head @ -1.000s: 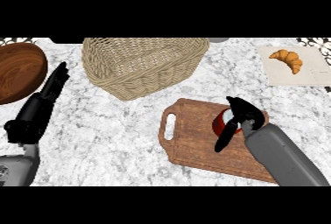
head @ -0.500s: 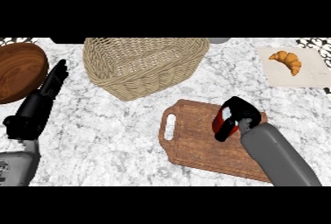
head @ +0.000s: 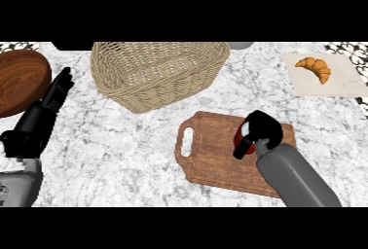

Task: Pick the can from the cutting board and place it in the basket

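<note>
A red can (head: pixel 243 137) stands on the wooden cutting board (head: pixel 212 158) at the right of the counter. My right hand (head: pixel 260 127) curls round the can from above and hides most of it; only a red sliver shows beside the thumb. The woven basket (head: pixel 156 70) sits behind the board, towards the back centre, with nothing visible inside. My left hand (head: pixel 50 101) rests at the left edge with its fingers straight, pointing up, holding nothing.
A dark wooden bowl (head: pixel 18 80) lies at the far left, just behind the left hand. A croissant (head: pixel 316 68) sits on a flat cream-coloured mat (head: pixel 345 82) at the back right. Marble counter lies between the basket and the board.
My right hand has moved down over the can and its fingers have curled round it. The board, basket and left hand have kept their places.
</note>
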Action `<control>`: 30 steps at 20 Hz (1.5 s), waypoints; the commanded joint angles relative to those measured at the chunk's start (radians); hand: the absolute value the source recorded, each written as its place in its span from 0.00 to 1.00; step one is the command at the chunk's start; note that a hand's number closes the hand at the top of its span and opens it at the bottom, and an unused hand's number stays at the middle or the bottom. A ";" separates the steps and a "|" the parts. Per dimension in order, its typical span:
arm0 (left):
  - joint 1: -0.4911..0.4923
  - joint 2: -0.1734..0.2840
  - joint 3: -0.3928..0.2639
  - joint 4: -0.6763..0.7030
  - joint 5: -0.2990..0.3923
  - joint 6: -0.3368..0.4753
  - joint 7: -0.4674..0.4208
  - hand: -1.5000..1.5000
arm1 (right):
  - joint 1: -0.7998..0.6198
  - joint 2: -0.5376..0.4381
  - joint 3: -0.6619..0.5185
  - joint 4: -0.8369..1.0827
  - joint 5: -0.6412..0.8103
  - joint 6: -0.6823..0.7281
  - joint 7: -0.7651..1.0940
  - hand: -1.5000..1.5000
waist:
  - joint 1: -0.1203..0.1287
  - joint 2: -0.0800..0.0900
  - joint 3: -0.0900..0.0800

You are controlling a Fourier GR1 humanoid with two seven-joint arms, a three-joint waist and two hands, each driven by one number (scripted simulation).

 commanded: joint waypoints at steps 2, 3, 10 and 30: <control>0.007 0.004 0.007 0.008 -0.003 0.003 0.016 0.50 | 0.099 0.109 0.034 0.015 0.196 -0.222 0.340 1.00 | -0.034 0.003 0.009; 0.009 0.002 0.005 0.005 -0.017 0.015 -0.003 0.50 | 0.089 0.121 0.038 -0.006 0.235 -0.217 0.392 1.00 | -0.036 -0.001 0.007; 0.020 0.020 0.032 0.003 0.010 -0.005 0.011 0.50 | 0.062 0.132 -0.011 -0.150 0.589 -0.286 0.443 1.00 | -0.055 -0.014 0.006; -0.059 -0.013 -0.013 0.034 0.000 -0.031 -0.024 0.50 | -0.618 0.230 -0.175 -0.283 0.827 -0.125 0.445 1.00 | 0.071 0.029 0.010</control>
